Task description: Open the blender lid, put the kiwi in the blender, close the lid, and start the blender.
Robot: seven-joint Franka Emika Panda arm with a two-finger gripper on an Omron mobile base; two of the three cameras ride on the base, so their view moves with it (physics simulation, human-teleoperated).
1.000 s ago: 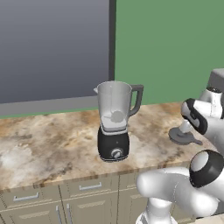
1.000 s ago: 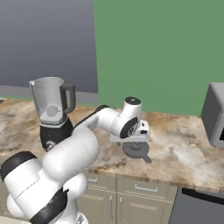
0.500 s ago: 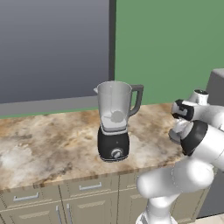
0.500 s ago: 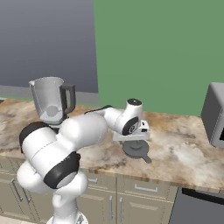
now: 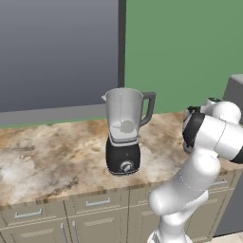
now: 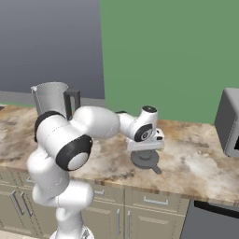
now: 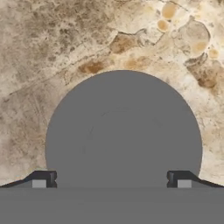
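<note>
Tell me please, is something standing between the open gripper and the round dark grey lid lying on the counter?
Nothing visible does. The gripper hangs directly above the round dark grey lid, which lies flat on the marbled brown counter.

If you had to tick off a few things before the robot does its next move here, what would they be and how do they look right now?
1. Blender lid off the jar and lying flat on the counter: ok.
2. Blender upright with its top open: ok.
3. Gripper open, holding nothing, right above the lid: ok.
4. Kiwi already in the jar: cannot tell; something pale shows through the glass, too unclear to name.
5. Kiwi located for pickup: not ok.
</note>
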